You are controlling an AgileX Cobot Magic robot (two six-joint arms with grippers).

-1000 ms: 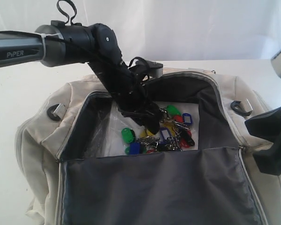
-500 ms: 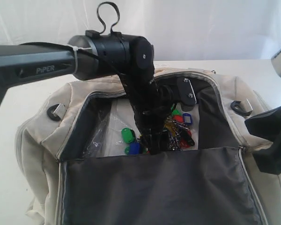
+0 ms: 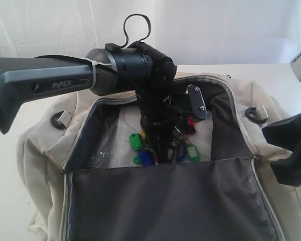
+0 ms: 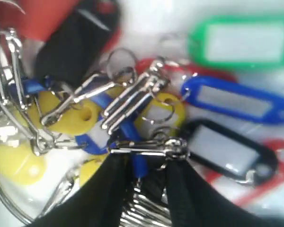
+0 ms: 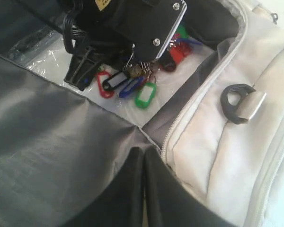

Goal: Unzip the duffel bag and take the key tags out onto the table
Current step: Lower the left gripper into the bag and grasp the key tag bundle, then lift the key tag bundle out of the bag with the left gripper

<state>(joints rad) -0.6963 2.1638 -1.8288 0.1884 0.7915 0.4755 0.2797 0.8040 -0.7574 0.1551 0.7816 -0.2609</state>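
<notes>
The left arm (image 3: 50,83) was a grey link lettered PIPER in white, ending in a black cylindrical wrist with a white cable tie (image 3: 94,75), a looped black cable (image 3: 136,24) and a silver-screwed black plate (image 3: 196,102). The right gripper (image 5: 144,153) was matte black.

Only legible marking: "PiPER", pale letters on the grey link of the left arm (image 3: 55,83), at 10 o'clock from the duffel bag (image 3: 160,201) opening, exterior view
</notes>
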